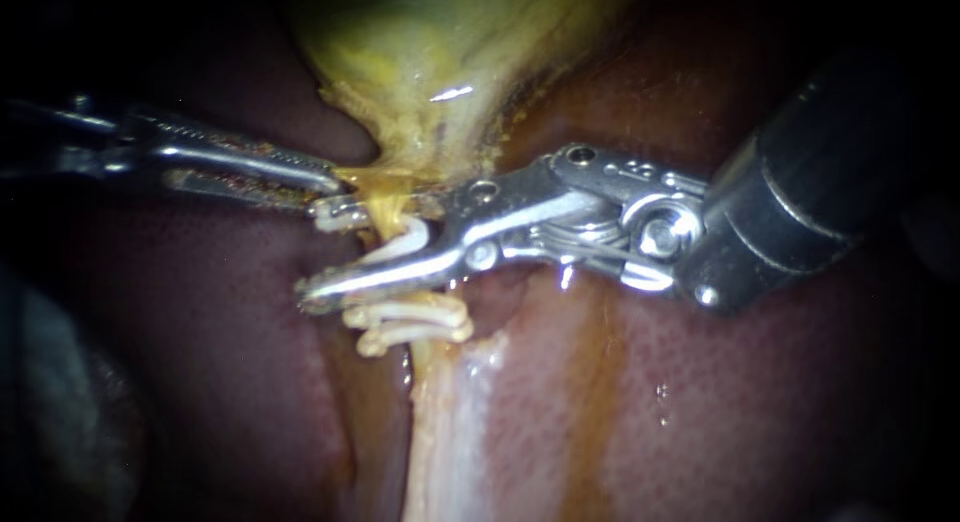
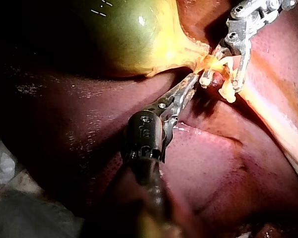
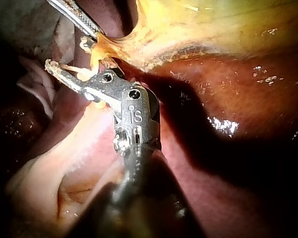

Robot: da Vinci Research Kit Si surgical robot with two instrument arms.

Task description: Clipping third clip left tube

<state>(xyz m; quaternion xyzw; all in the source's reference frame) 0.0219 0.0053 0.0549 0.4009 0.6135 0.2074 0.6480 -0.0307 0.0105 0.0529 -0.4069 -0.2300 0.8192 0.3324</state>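
While two clips [image 1: 410, 324] already sit on the tube [image 1: 392, 200], the right instrument [image 1: 315, 254] holds a third clip [image 1: 395, 247] in its claw, astride the tube and not yet squeezed; the left instrument [image 1: 335, 182] has its claw clamped on the gallbladder [image 1: 420, 72] neck.

Your right instrument [image 1: 315, 254] has bright polished metal jaws; its clip [image 1: 400, 244] looks like smooth white plastic. The liver [image 1: 780, 402] and gallbladder [image 1: 420, 52] glisten wet, the liver finely stippled.
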